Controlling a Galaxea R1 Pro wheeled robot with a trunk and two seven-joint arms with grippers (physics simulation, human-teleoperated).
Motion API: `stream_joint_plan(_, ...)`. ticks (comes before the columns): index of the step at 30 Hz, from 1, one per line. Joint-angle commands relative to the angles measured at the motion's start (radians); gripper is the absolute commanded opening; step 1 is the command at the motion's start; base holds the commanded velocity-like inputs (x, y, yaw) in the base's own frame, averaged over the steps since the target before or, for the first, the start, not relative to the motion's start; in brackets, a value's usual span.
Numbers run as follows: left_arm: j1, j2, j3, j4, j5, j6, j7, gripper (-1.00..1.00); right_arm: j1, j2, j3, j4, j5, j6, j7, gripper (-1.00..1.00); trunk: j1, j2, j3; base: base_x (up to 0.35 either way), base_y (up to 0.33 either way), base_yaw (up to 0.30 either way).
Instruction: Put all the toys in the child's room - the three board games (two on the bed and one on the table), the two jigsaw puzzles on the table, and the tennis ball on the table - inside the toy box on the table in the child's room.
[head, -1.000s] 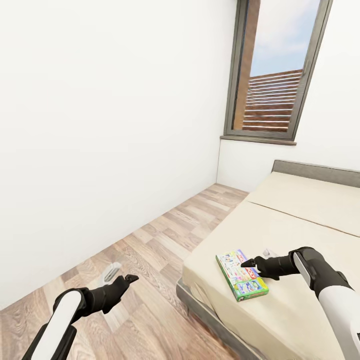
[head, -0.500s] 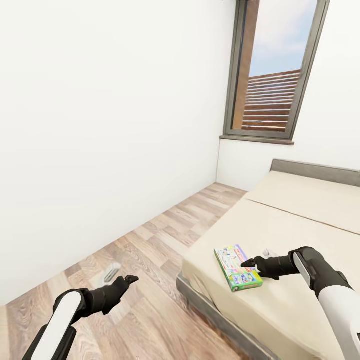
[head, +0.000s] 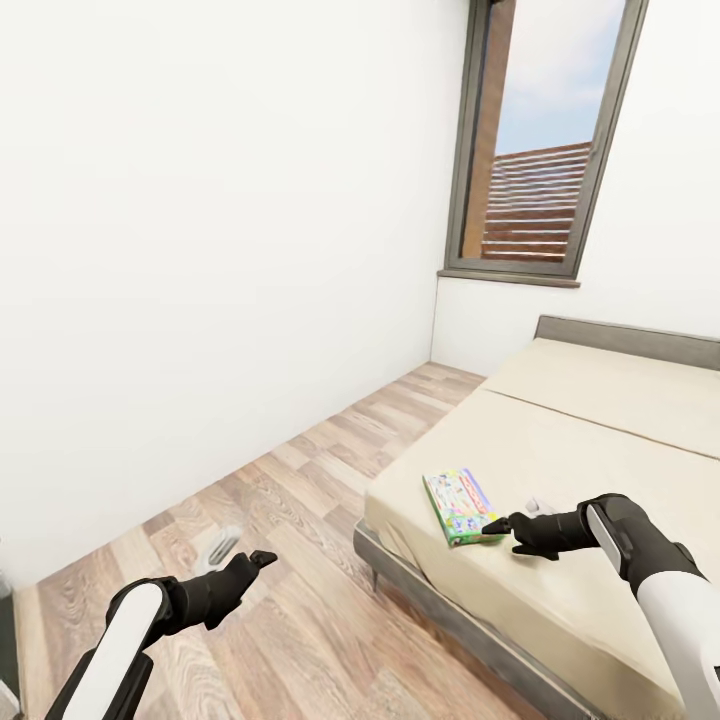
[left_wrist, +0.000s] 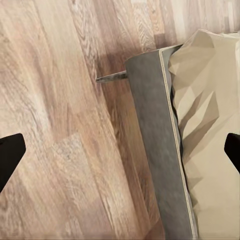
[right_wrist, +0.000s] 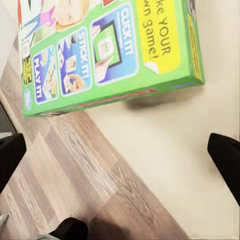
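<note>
While white walls (head: 200, 250) and a tall grey-framed window (head: 535, 140) enclose the room, a wood plank floor (head: 300, 520) runs from the near side toward the far corner beside the bed (head: 600, 440). Its beige cover stretches off to the right, and a grey frame (left_wrist: 155, 150) shows under the near edge, with a thin leg standing on the planks.

Near the bed's closest corner lies a board game (head: 459, 507), a flat green box printed with pictures and lettering (the words "STICK IT" and "PLAY IT" can be read in the right wrist view (right_wrist: 110, 55)). It lies flat on the cover, its long axis running from the near edge of the bed away toward the window wall, one short end close to the mattress edge.

Just beside that box hangs the right claw (head: 497, 523), its dark fingers (right_wrist: 227, 155) spread apart and holding nothing. Well apart from it, over the floor, the left claw (head: 262, 556) is likewise spread wide and empty.
</note>
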Motion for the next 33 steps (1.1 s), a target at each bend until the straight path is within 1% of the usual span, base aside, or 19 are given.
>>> stream_joint_plan(1, -0.001, 0.000, 0.001, -0.001, 0.011, 0.002, 0.010, 1.00, 0.000, 0.000, 0.000, 0.000, 0.021, 0.005, -0.001, 1.00, 0.000, 0.000, -0.001, -0.075, 0.000, 0.000)
stream_joint_plan(11, -0.001, 0.000, 0.001, -0.001, 0.010, 0.002, 0.010, 1.00, 0.000, 0.000, 0.000, 0.000, 0.021, 0.005, -0.001, 1.00, 0.000, 0.000, -0.001, -0.040, 0.000, 0.030)
stream_joint_plan(24, -0.001, 0.000, 0.001, -0.001, 0.009, 0.002, 0.010, 1.00, 0.000, 0.000, 0.000, 0.000, 0.021, 0.004, -0.002, 1.00, 0.000, 0.000, -0.001, -0.008, 0.000, 0.181)
stream_joint_plan(33, -0.001, 0.000, 0.000, 0.000, 0.009, 0.002, 0.010, 1.00, -0.001, 0.000, -0.001, 0.000, 0.022, 0.004, -0.007, 1.00, 0.000, 0.000, -0.001, -0.002, 0.000, 0.071)
